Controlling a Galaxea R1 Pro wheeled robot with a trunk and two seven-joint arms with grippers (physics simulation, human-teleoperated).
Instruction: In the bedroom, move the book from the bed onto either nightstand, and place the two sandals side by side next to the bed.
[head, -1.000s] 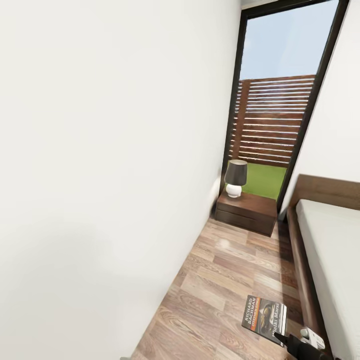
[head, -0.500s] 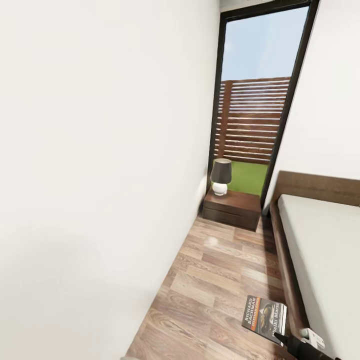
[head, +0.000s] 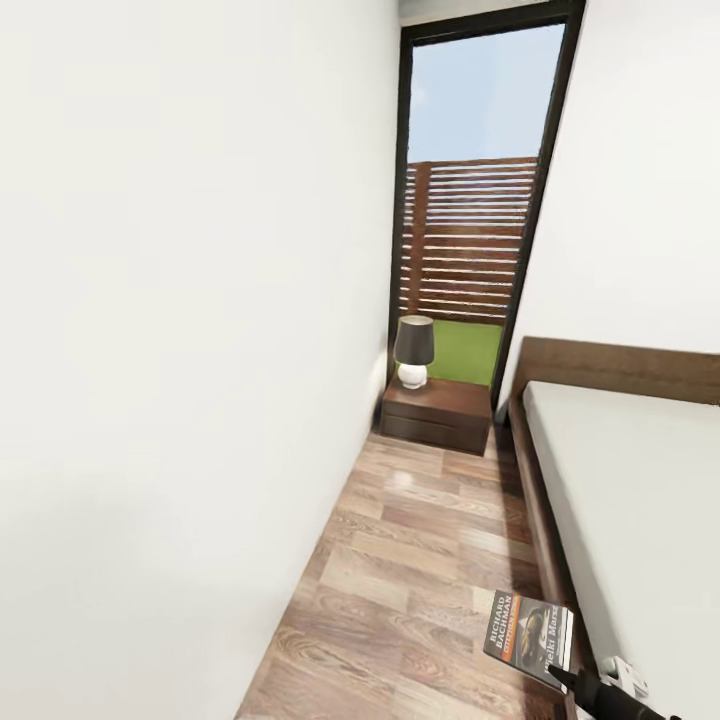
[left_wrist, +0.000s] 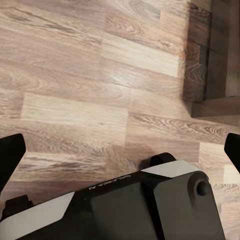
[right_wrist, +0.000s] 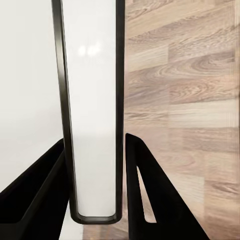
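Book (head: 530, 635) rides in your right gripper (right_wrist: 95, 150), jaws closed on its edge, low beside the bed (head: 640, 500). Judged light, thick, stiff, slick-covered: keep the pinch near the spine. Left gripper (left_wrist: 120, 150) spread wide, empty. Nightstand (head: 437, 416) well ahead.

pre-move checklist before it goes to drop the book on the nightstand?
1. Book gripped by right hand, a finger on each side: ok.
2. Nightstand in head view, ahead beside the bed: ok.
3. Free top beside the lamp: ok, right part looks bare.
4. Nightstand within arm's reach: not ok, it looks far down the floor strip.
5. Left hand open, holding nothing: ok.
6. Sandals' position: cannot tell.
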